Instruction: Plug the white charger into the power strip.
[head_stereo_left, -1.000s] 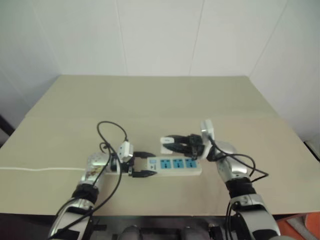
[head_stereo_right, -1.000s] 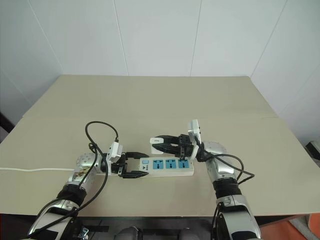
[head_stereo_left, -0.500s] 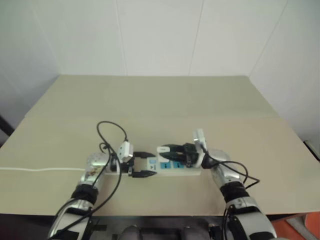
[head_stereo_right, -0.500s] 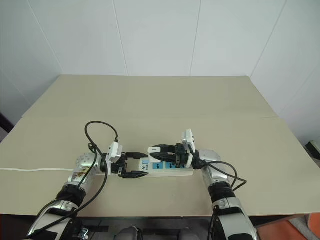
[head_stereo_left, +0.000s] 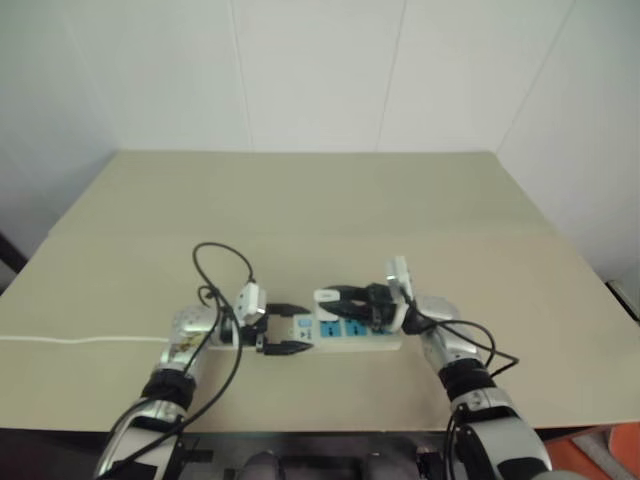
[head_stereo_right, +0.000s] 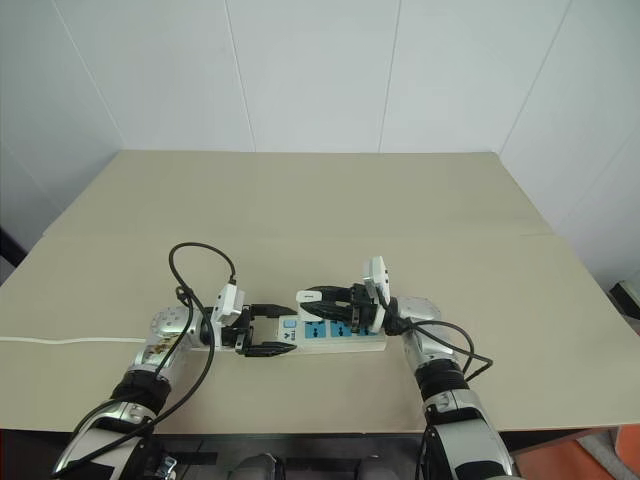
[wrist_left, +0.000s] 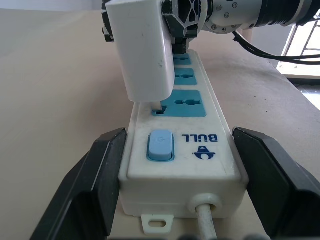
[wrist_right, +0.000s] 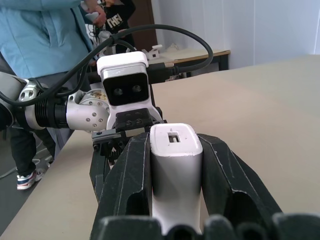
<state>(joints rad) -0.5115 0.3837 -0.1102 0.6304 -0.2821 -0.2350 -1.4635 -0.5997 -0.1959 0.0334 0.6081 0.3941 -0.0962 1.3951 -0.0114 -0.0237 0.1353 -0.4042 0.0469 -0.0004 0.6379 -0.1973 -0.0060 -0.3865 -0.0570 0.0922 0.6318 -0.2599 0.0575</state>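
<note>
- Where the head camera looks down over both arms, the power strip lies lengthwise across the near middle of the beige table, well clear of the side edges and a fair way back from the near edge, with the whole far half of the tabletop bare behind it.
- From the same view, the left gripper has its two black fingers closed against the front and back sides of the strip's switch end, and a thin white cord runs off from that arm toward the table's left edge.
- Beside it, the right gripper reaches in from the right above the blue sockets, clamped on the white charger, which stands over the socket nearest the switch.
- Seen along the left wrist's fingers, the strip sits squeezed between them, its blue switch and cord outlet nearest, three blue sockets running away.
- There the charger stands upright, slightly tilted, with its base just above the first socket and a prong at the socket's slot; how deep it sits cannot be told.
- Along the right wrist's fingers, the charger is pinched between both pads, the left arm's camera block directly beyond it.
- Past the table's edge in that view stands a person in a light blue top, with a desk further back.
</note>
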